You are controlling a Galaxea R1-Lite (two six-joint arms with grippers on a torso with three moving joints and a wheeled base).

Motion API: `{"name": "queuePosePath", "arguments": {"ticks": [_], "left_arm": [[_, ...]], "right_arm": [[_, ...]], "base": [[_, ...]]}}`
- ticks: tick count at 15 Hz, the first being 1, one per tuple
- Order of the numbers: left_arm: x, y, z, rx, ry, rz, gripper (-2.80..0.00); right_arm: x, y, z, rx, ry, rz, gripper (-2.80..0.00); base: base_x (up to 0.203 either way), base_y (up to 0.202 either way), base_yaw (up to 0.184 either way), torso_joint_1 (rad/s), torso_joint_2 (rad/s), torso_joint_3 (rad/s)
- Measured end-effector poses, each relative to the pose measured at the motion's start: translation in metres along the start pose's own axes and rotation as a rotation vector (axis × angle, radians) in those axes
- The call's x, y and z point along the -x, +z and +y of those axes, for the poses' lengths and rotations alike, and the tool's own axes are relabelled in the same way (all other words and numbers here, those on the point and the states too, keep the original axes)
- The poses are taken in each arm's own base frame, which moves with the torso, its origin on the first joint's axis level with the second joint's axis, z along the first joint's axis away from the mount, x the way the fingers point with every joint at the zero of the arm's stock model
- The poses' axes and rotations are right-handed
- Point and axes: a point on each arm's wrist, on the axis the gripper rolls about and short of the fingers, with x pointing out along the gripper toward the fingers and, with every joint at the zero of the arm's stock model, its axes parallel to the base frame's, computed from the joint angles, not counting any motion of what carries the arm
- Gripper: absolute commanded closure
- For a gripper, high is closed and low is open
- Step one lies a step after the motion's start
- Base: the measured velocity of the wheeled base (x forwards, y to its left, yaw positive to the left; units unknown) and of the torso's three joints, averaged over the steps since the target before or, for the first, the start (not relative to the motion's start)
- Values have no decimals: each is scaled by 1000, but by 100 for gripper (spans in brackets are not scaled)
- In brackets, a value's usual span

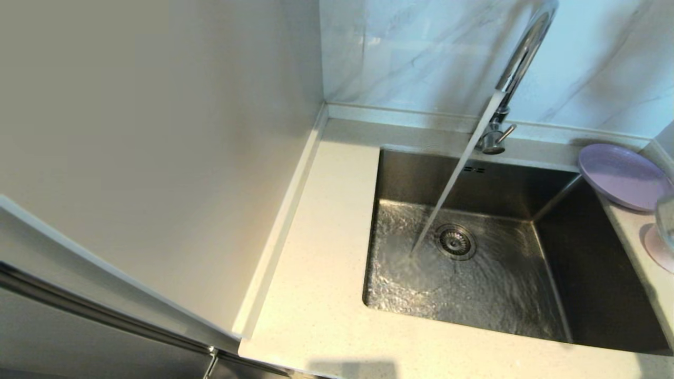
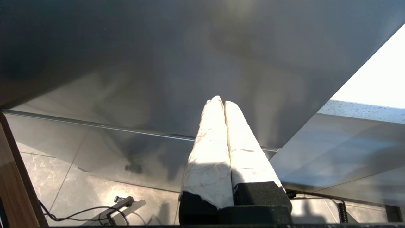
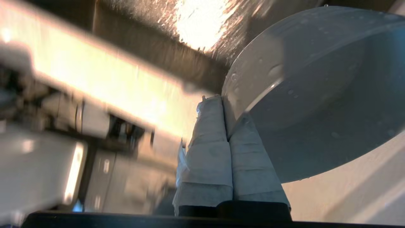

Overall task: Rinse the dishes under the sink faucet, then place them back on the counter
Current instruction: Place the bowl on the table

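Observation:
Water runs from the chrome faucet (image 1: 522, 57) into the steel sink (image 1: 595, 279), landing beside the drain strainer (image 1: 455, 241). The lavender plate (image 1: 624, 176) lies on the counter (image 1: 321, 252) at the far right. The pink cup (image 1: 658, 248) sits nearer on that same strip. My right gripper (image 3: 223, 99) is shut on the rim of the wet white bowl (image 3: 303, 91). In the head view the bowl (image 1: 666, 218) shows only as a blur at the right edge, above the cup. My left gripper (image 2: 220, 100) is shut and holds nothing, parked low by the cabinet front.
A raised rim (image 1: 284, 221) runs along the beige side wall left of the sink. Marble-look tiles (image 1: 421, 52) back the faucet. Two overflow slots (image 1: 474, 169) mark the sink's rear wall. The counter strip right of the sink is narrow.

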Motion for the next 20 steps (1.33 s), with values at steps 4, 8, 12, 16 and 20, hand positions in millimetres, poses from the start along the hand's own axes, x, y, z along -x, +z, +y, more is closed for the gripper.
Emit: {"name": "queuePosePath", "arguments": {"ticks": [4,8,12,16,20], "left_arm": [[0,0,0,0,0,0,0],[0,0,0,0,0,0,0],[0,0,0,0,0,-1,0],[0,0,0,0,0,0,0],[0,0,0,0,0,0,0]], "right_arm": [[3,-42,2,-23,53,265,0],[-33,-64,-18,-33,9,367,0],[-75,-98,-45,73,-107,291,0],[-94,-116,-62,220,-260,141,0],[-103,-117,-74,333,-361,78,0]], "base": [[0,0,0,0,0,0],[0,0,0,0,0,0],[0,0,0,0,0,0],[0,0,0,0,0,0],[0,0,0,0,0,0]]}}
